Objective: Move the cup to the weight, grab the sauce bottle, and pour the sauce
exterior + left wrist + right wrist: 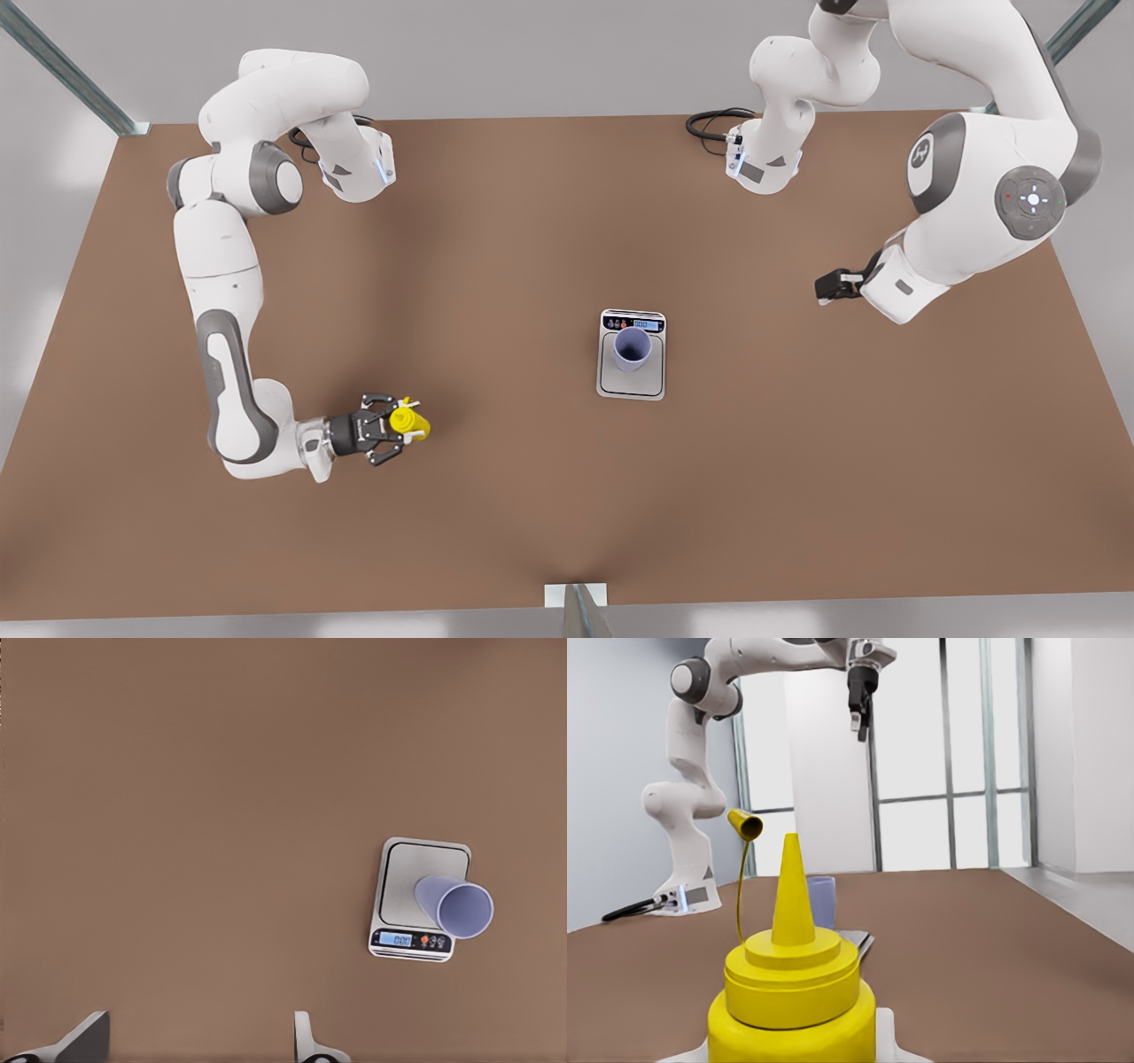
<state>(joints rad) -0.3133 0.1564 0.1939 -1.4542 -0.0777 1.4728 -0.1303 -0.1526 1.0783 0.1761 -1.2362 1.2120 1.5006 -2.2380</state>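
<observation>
The yellow sauce bottle (411, 424) stands upright near the front view's left, its small cap hanging off on a tether. My right gripper (399, 427) reaches in level with the table and is shut on the sauce bottle (793, 992), with the light pads (890, 1032) pressed against its body. The lavender cup (632, 348) stands upright on the weight (632, 383), a silver scale with a lit display. My left gripper (828, 285) hangs high toward the front view's right, open and holding nothing. From above it sees the cup (456, 906) on the weight (412, 877), past its open fingers (89, 1036).
The brown table (532, 496) stretches wide around the scale. Both arm bases and a black cable loop (713, 122) sit at the far edge. A metal post (580, 611) rises at the near edge. Farther off, the cup (822, 899) shows behind the nozzle.
</observation>
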